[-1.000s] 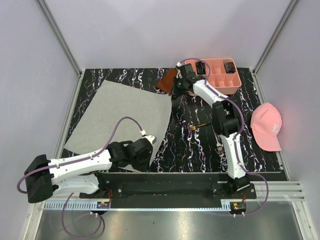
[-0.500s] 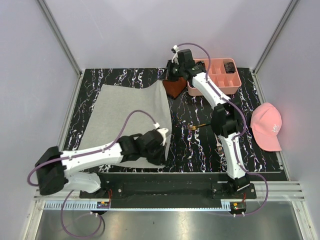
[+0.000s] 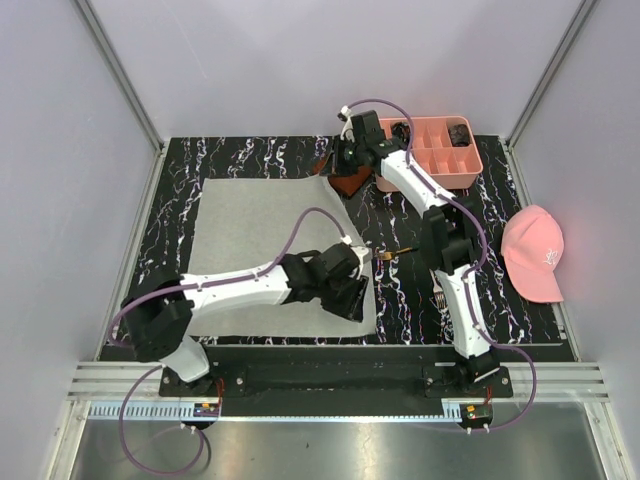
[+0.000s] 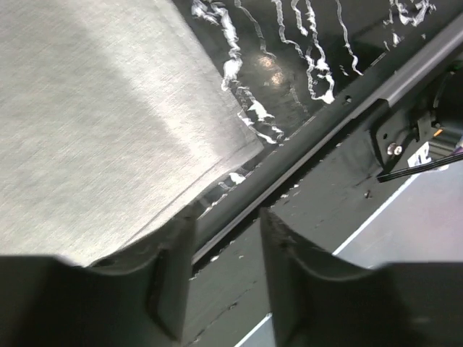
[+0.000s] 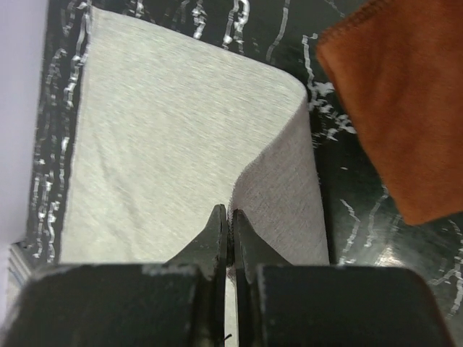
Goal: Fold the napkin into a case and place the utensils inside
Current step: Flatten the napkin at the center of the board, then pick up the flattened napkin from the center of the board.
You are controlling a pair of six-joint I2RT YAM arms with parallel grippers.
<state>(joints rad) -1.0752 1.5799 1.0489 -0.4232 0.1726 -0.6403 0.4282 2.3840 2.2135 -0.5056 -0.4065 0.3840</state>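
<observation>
The napkin (image 3: 250,230) lies spread on the left half of the table (image 3: 250,155), reaching its near edge. My left pincer (image 3: 352,303) is over its near right corner, and my right pincer (image 3: 335,163) is at its far right corner. Just right of that far corner lies the small cloth (image 3: 350,184), with the compartment tray (image 3: 450,181) further right at the far edge. The utensils lie right of the napkin: the slim piece (image 3: 392,256) just beside it, the fork (image 3: 438,297) nearer and further right. The cap (image 3: 533,255) is at the right edge.
</observation>
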